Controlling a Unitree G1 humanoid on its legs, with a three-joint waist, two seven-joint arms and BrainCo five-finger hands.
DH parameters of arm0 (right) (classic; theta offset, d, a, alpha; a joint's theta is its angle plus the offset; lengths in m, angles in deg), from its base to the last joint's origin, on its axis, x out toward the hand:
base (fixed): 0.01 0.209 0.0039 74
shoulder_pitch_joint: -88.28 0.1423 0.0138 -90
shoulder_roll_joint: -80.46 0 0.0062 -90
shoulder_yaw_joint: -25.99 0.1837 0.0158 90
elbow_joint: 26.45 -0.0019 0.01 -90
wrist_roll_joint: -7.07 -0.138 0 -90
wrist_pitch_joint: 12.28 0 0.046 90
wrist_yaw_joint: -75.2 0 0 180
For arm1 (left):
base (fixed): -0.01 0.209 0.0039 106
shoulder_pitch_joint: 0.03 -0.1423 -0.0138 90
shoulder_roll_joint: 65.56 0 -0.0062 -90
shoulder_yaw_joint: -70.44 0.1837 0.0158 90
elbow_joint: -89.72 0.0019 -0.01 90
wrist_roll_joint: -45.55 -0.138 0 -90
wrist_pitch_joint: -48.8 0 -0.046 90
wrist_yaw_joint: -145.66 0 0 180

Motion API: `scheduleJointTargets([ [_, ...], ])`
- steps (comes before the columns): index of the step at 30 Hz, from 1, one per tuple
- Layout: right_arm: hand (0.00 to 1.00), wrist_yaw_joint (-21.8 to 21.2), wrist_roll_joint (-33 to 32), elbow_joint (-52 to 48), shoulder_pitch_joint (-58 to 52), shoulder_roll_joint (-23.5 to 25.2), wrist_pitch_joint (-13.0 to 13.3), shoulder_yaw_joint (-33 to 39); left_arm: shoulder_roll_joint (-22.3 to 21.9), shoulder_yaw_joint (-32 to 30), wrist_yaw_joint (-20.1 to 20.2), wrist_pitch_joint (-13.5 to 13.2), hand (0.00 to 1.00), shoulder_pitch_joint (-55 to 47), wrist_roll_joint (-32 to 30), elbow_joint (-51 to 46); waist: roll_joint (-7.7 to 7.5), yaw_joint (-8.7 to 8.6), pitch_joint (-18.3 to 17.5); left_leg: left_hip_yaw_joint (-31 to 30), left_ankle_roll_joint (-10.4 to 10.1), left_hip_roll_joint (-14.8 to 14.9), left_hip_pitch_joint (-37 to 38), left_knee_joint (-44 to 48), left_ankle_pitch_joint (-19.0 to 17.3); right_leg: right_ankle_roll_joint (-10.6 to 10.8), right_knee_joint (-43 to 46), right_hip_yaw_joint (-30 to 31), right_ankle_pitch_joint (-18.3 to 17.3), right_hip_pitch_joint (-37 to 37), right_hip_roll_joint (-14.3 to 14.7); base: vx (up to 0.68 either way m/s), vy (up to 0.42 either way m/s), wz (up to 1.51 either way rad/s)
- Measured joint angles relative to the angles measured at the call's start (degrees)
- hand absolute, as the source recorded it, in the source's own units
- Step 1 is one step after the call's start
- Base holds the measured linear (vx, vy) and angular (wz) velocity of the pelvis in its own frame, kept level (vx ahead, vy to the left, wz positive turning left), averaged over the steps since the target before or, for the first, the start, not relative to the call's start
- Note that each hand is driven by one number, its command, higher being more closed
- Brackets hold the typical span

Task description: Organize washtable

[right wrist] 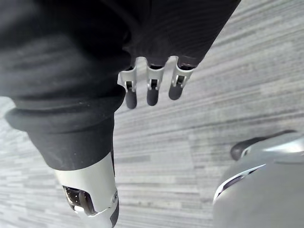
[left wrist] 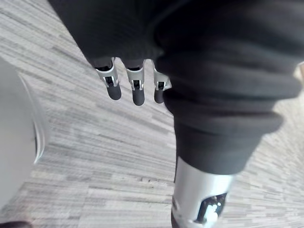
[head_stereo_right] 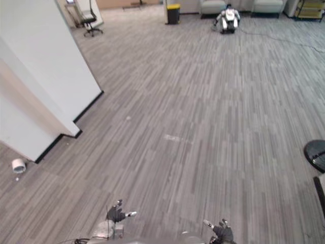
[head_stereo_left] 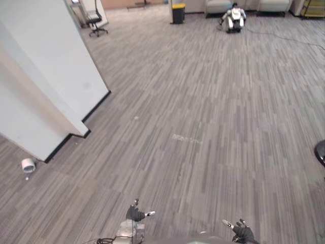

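Grey striped carpet floor [head_stereo_left: 203,127] stretching away across an open room. Left hand [head_stereo_left: 135,213] and right hand [head_stereo_left: 242,233] low over it, well apart, fingers [left wrist: 135,92] straight and released, holding nothing. White partition wall [head_stereo_left: 45,76] out beyond the left hand's fingers, small white roll [head_stereo_left: 28,164] on the floor near its foot. Far ahead of the fingers: office chair [head_stereo_left: 95,20], yellow-lidded bin [head_stereo_left: 178,12], seated white robot [head_stereo_left: 234,19]. Dark round base [head_stereo_right: 316,154] out past the right hand's fingers.

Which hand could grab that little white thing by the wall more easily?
Left, probably: the white object lies on the robot's left side, nearer the left hand than the right hand. Both hands hang open and empty, well short of it.
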Motion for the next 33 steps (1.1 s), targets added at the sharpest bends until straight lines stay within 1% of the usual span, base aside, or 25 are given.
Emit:
scheduleJointTargets([
  [2, 0.0, 0.1, 0.4, 0.7, 1.7, -0.6, 0.0, -0.2, 0.7, 2.4, -0.1, 0.0, 0.0, 0.0, 0.0, 0.1, -0.56, 0.28, 0.4, 2.4, 0.5, -2.2, -2.8, -12.7, -0.3, 0.7, -0.7, 1.9, 0.1, 1.1, -2.7, 0.19, 0.153, -0.41],
  [3, 0.0, 0.1, 0.4, 1.0, 2.0, -0.8, 0.0, -0.2, 0.9, 2.7, -0.1, -0.1, 0.0, 0.1, 0.0, 0.1, -0.8, 0.36, 0.6, 2.3, 0.4, -3.0, -2.9, -17.2, -0.1, 1.0, -0.6, 2.5, -0.1, 1.2, -3.4, 0.22, 0.17, -0.33],
  [5, 0.0, 0.2, 0.5, 1.7, 2.2, -1.5, 0.0, -0.3, 1.4, 4.5, -0.2, -0.1, 0.0, 0.6, -0.1, 0.2, -1.06, 0.25, 0.9, 0.6, 0.2, -5.3, -2.9, -31.4, 1.6, 2.4, -0.8, 3.7, -0.7, 1.9, -5.1, 0.23, 0.207, -0.25],
  [7, 0.0, 0.3, 0.7, 3.7, 1.7, -2.7, 0.0, -0.2, 1.6, 6.5, -0.7, -0.4, 0.0, 0.9, -0.3, 1.1, 0.03, 0.08, 1.5, -2.9, -0.7, -5.3, -3.2, -44.5, 4.4, 4.8, -0.6, 5.0, -2.6, 3.3, -5.6, 0.29, 0.337, -0.26],
  [8, 0.0, 0.3, 0.9, 4.3, 1.2, -3.2, 0.0, -0.2, 1.6, 6.5, -0.9, -0.6, 0.0, 1.0, -0.3, 1.1, 0.62, 0.04, 1.9, -3.7, -0.7, -4.5, -3.8, -45.4, 4.4, 6.0, -0.1, 5.6, -3.8, 4.1, -5.6, 0.25, 0.366, -0.36],
  [9, 0.0, 0.3, 1.3, 4.7, 0.3, -3.7, 0.0, -0.2, 1.8, 6.6, -1.0, -0.8, 0.0, 1.0, -0.6, 1.2, 1.13, -0.1, 2.4, -4.0, -0.7, -3.6, -4.4, -44.1, 6.3, 7.0, 1.4, 7.1, -6.5, 4.6, -6.0, 0.21, 0.331, -0.32],
  [10, 0.0, 0.3, 1.7, 5.0, 0.0, -3.8, 0.0, -0.2, 2.3, 6.6, -1.0, -0.8, 0.0, 1.1, -0.7, 1.2, 0.78, -0.26, 2.7, -3.7, -0.4, -4.0, -4.4, -42.6, 9.1, 7.5, 2.2, 8.1, -7.6, 5.0, -6.6, 0.27, 0.409, -0.52],
  [11, 0.0, 0.2, 2.3, 5.5, -0.6, -3.7, -0.2, -0.3, 3.3, 6.8, -1.1, -0.9, 0.0, 1.1, -0.8, 1.2, 1.05, -0.17, 2.8, -2.6, -0.2, -4.6, -4.9, -38.7, 10.2, 7.6, 2.4, 11.1, -9.4, 5.1, -7.6, 0.29, 0.354, -0.66],
  [12, 0.0, -0.2, 2.6, 6.2, -0.7, -3.3, -0.4, -0.2, 4.2, 6.8, -1.2, -1.0, 0.0, 1.3, -1.0, 1.2, 0.02, -0.15, 2.8, -2.4, 0.2, -4.3, -7.3, -33.2, 9.9, 7.5, 2.5, 14.4, -9.5, 5.1, -7.8, 0.29, 0.331, -0.69],
  [14, 0.0, -0.2, 2.7, 6.2, -1.0, -2.6, -0.5, 1.3, 5.9, 6.7, -1.1, -1.0, 0.0, 2.0, -1.3, 1.3, 0.58, -0.4, 3.4, -2.3, 2.2, -3.6, -10.4, -25.4, 8.4, 7.9, 2.7, 17.5, -9.4, 4.8, -8.1, 0.3, 0.338, -0.4],
  [15, 0.0, -0.2, 2.7, 6.3, -1.2, -2.5, -0.6, 1.6, 6.1, 6.7, -1.1, -1.0, 0.0, 2.0, -1.3, 1.3, 0.47, -0.5, 3.4, -2.0, 2.8, -3.9, -10.6, -24.0, 7.5, 7.9, 3.0, 18.9, -9.3, 4.8, -8.5, 0.31, 0.411, -0.29],
  [16, 0.0, -0.4, 2.7, 6.7, -1.4, -2.2, -0.6, 2.3, 6.2, 6.8, -1.1, -1.0, 0.0, 2.0, -1.5, 1.4, 0.22, -0.83, 3.3, -1.7, 2.8, -5.0, -10.6, -22.0, 5.1, 7.9, 3.9, 21.8, -8.8, 4.2, -9.4, 0.24, 0.327, -0.31],
  [18, 0.0, -0.4, 3.4, 7.2, -0.7, -2.4, -0.7, 2.4, 6.2, 7.8, -1.1, -1.1, 0.0, 1.9, -1.9, 1.6, 0.2, -1.1, 2.9, -1.8, 2.8, -7.0, -10.5, -20.6, 2.4, 7.6, 4.8, 25.8, -7.6, 3.4, -11.1, 0.26, 0.337, -0.42],
  [19, 0.0, -0.5, 4.6, 7.4, -0.4, -2.6, -0.9, 2.4, 6.2, 8.7, -1.0, -1.2, 0.0, 2.1, -2.0, 2.3, -0.41, -0.96, 2.0, -1.4, 3.4, -8.5, -10.6, -20.6, 1.7, 8.5, 5.5, 28.2, -6.7, 2.0, -12.0, 0.24, 0.246, -0.5],
  [20, 0.0, -1.1, 4.9, 7.3, 0.3, -2.8, -0.9, 2.3, 6.2, 9.5, -1.0, -1.2, 0.0, 2.0, -2.2, 2.4, 0.37, -1.35, 1.1, -0.8, 4.7, -9.1, -10.7, -19.8, 1.0, 9.8, 7.0, 29.2, -5.2, 0.6, -12.6, 0.24, 0.229, -0.51],
  [21, 0.0, -1.3, 4.9, 7.3, 0.6, -3.0, -0.9, 2.2, 6.2, 10.4, -1.0, -1.2, 0.0, 2.0, -2.2, 2.4, 0.12, -1.28, 0.8, -0.6, 5.3, -9.4, -10.9, -19.3, 0.6, 11.0, 8.3, 29.8, -4.4, -0.6, -12.7, 0.25, 0.222, -0.48],
  [22, 0.0, -1.5, 4.9, 7.2, 1.1, -3.3, -0.9, 1.6, 6.2, 11.1, -1.0, -1.2, 0.0, 1.9, -2.2, 2.4, 0.54, -0.99, -0.6, -0.6, 6.5, -10.4, -10.8, -19.2, -0.2, 11.8, 11.0, 31.3, -2.6, -2.9, -12.9, 0.26, 0.219, -0.49],
  [24, 0.0, -1.5, 4.9, 6.5, 2.2, -3.8, -0.9, -1.3, 6.2, 11.4, -1.0, -1.2, 0.0, 1.6, -2.1, 2.4, 0.56, -0.91, -2.1, -0.6, 7.0, -11.4, -10.4, -19.9, -0.4, 12.8, 14.6, 33.4, 2.2, -6.1, -12.8, 0.27, 0.213, -0.53],
  [25, 0.0, -1.5, 4.9, 5.0, 3.3, -3.9, -0.9, -4.8, 6.4, 11.4, -1.0, -1.2, 0.0, 1.5, -2.1, 2.3, 0.84, -0.24, -2.5, -0.4, 7.0, -12.0, -8.3, -21.4, -0.4, 12.7, 17.6, 34.2, 6.3, -8.0, -12.5, 0.29, 0.255, -0.74],
  [26, 0.0, -1.5, 4.9, 2.4, 3.6, -3.9, -0.8, -8.6, 6.5, 11.5, -1.1, -1.2, 0.0, 1.2, -2.1, 2.3, 0.77, 0.44, -2.5, 0.5, 7.4, -12.3, -5.6, -23.9, -0.5, 12.3, 21.3, 33.6, 11.6, -10.4, -11.9, 0.27, 0.256, -0.75],
  [27, 0.0, -1.5, 4.9, 1.1, 3.7, -3.7, -0.7, -10.2, 6.7, 11.5, -1.2, -1.2, 0.0, 0.8, -2.1, 2.3, 0.73, 0.33, -2.5, 1.0, 7.8, -12.5, -3.9, -25.5, -0.4, 11.6, 23.3, 32.8, 14.4, -11.5, -11.7, 0.2, 0.209, -0.59],
  [28, 0.0, -1.5, 4.9, -1.4, 3.6, -2.6, -0.3, -12.9, 7.4, 12.3, -1.3, -1.1, 0.0, 0.3, -2.1, 2.4, 0.19, 0.13, -2.4, 1.4, 9.0, -13.2, -0.6, -28.6, -0.6, 10.1, 28.5, 31.1, 15.4, -13.4, -11.2, 0.16, 0.151, -0.33],
  [30, 0.0, -1.6, 4.7, -3.4, 3.6, -0.4, 0.9, -16.0, 8.8, 12.9, -1.5, -1.1, 0.0, 0.2, -2.1, 2.5, -1.02, 0.01, -1.3, 1.2, 9.8, -14.6, 4.9, -32.8, -1.0, 10.4, 38.6, 29.6, 5.4, -16.5, -7.1, 0.15, 0.099, -0.12],
  [31, 0.0, -1.6, 4.7, -3.5, 3.6, 0.0, 1.0, -16.5, 9.0, 12.9, -1.7, -1.1, 0.0, 0.2, -2.1, 2.7, -1.46, 0.0, -1.0, 1.2, 10.1, -14.8, 6.3, -33.5, -1.1, 10.1, 39.9, 28.1, 3.3, -17.2, -6.4, 0.11, -0.008, 0.1],
  [33, 0.0, -1.6, 4.1, -3.4, 3.9, -0.3, 1.6, -18.1, 9.1, 12.6, -2.2, -0.9, 0.0, 0.3, -2.0, 3.7, -2.02, -0.17, 0.6, 1.1, 10.9, -15.2, 11.0, -36.3, -1.7, 8.1, 38.6, 19.4, -2.0, -21.0, -3.5, 0.09, -0.024, 0.05],
])
